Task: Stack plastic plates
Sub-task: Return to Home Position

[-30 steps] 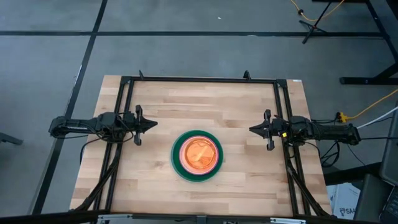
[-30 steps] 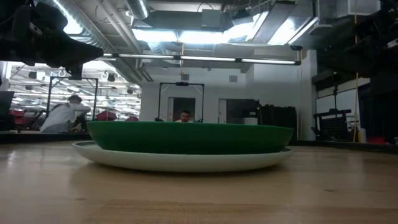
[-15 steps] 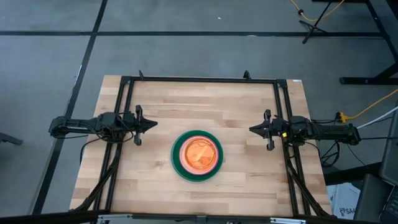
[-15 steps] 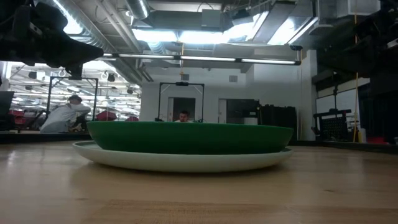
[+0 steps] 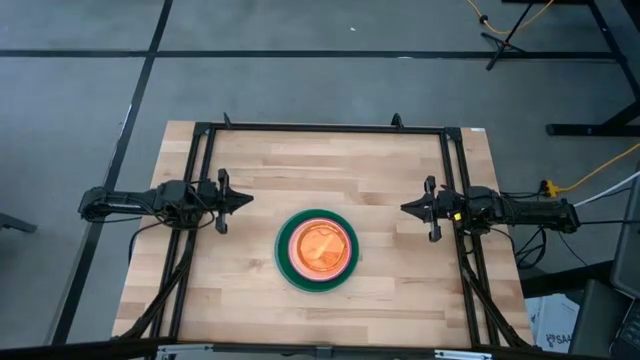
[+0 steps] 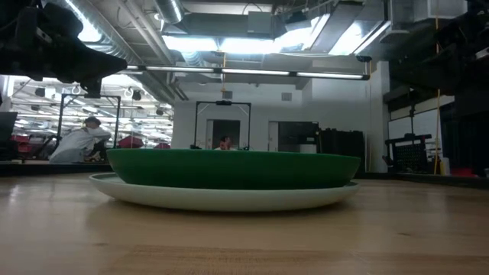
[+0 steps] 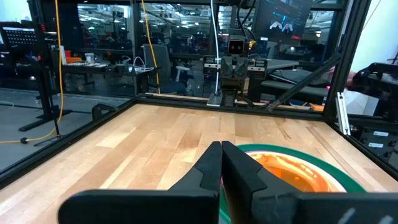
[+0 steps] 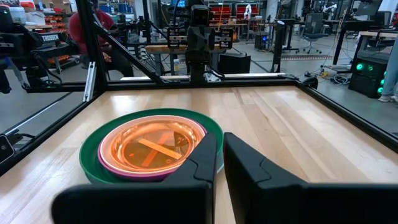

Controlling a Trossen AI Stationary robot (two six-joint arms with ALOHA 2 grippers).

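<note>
Nothing is being shifted lately: the finished plate stack (image 5: 317,249) is being left between the left pincer (image 5: 246,198) and right pincer (image 5: 405,208), both clenched empty.

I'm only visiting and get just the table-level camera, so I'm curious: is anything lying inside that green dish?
Observer: Yes. From above, an orange plate lies on top, inside the green plate.
Visitor: Only those two?
Observer: No. The right wrist camera shows a magenta plate, its rim ringing the orange one.
Visitor: And where are the robot's hands?
Observer: The left pincer and the right pincer sit at opposite sides of the table, both shut and holding nothing.
</note>
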